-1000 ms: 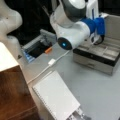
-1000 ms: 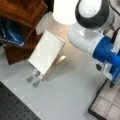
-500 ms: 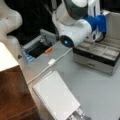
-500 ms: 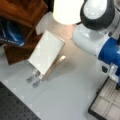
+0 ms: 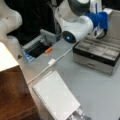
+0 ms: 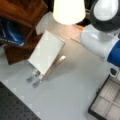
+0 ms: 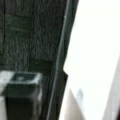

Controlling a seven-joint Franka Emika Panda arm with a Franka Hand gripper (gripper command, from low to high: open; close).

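My white and blue arm (image 5: 75,27) reaches across the top of a front view, its wrist end over the back of an open grey compartment case (image 5: 97,53). The gripper (image 5: 100,32) shows just beyond the blue wrist, at the case's raised lid (image 5: 113,25). The same arm (image 6: 105,42) fills another front view's right side, above a corner of the case (image 6: 106,102). In the wrist view a dark finger (image 7: 22,97) sits at lower left, before dark lining and a bright white panel (image 7: 97,55). I hold the edge of the lid.
A white spiral notebook (image 5: 55,96) (image 6: 46,52) leans near a wooden shelf (image 5: 15,92) (image 6: 22,15). A white cable with an adapter (image 5: 51,61) crosses the table. An orange object (image 5: 48,50) lies by a dark tray (image 5: 37,48). A lamp shade (image 6: 68,11) and another white arm (image 5: 10,25) stand nearby.
The arm has swung a little toward both front views' right, bringing its blue wrist further over the compartment case. The notebook, cable and case have stayed put.
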